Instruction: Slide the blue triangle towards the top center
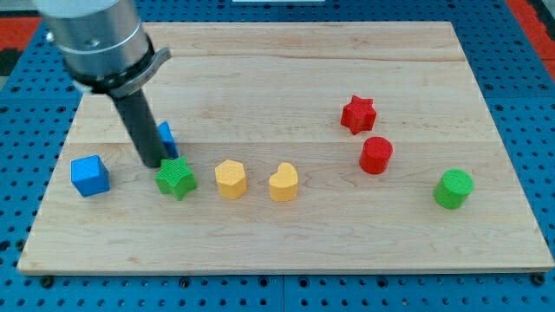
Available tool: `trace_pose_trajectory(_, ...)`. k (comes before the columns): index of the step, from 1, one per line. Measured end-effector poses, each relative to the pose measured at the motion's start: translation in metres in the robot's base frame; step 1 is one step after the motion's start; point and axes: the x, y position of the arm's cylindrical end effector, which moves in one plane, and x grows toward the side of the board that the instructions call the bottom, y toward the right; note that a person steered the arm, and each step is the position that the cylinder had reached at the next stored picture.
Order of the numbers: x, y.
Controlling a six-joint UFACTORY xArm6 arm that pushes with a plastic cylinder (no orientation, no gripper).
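The blue triangle [167,138] lies on the wooden board's left part, mostly hidden behind my rod; only its right edge shows. My tip [153,163] rests on the board just in front of and to the left of it, touching or nearly touching it. The green star [176,178] sits right below and to the right of my tip. The blue cube [90,175] lies further left.
A yellow hexagon [231,179] and a yellow heart-like block [284,182] lie in a row to the right of the green star. A red star [357,114], a red cylinder [375,155] and a green cylinder [453,188] lie on the right. The board [286,61] rests on a blue pegboard.
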Motion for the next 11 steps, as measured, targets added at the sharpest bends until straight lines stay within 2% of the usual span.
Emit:
trace_pose_trajectory(1,-0.038,0.015)
trace_pose_trajectory(2,-0.048,0.008)
trace_pose_trajectory(3,-0.047,-0.036)
trace_pose_trajectory(4,-0.059,-0.013)
trace_pose_trajectory(5,-0.075,0.051)
trace_pose_trajectory(6,-0.082,0.067)
trace_pose_trajectory(11,-0.089,0.084)
